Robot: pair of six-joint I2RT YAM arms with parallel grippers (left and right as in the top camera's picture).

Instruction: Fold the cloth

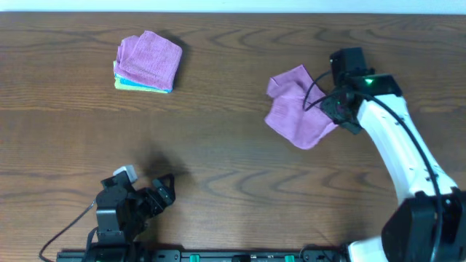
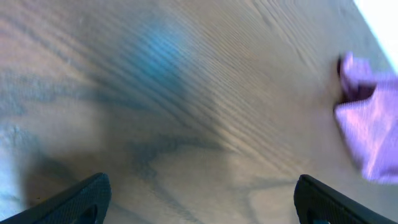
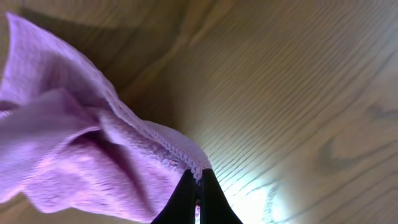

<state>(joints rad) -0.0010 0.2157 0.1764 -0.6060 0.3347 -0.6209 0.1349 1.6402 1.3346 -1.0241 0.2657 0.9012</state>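
A purple cloth lies crumpled on a wooden bench, with its right-hand edge caught in the right pincer. The pincer's two fingers are pressed together on the stitched hem. From that pincer the cloth spreads away to its left, toward the middle of the bench, in a rumpled mass. Its longer run goes roughly from the far side of the bench to the near side, so it lies roughly along the pincer's reach, not across it. The left pincer sits low at the near edge of the bench, well apart from the cloth, with its fingers spread and nothing between them. The right arm is plainly the nearer one and already has the grip, so the coming fold likely means carrying the held hem leftward over the rest of the cloth. A stack of folded cloths, purple on top, rests far off to the right pincer's left, beyond the left pincer. The right wrist view alone shows the hem pinched at the very fingertips, with folds drooping from it over a shadow, which suggests this edge is raised. The overhead view alone shows the whole outline. The left wrist view catches only a blurred purple corner far to its right.
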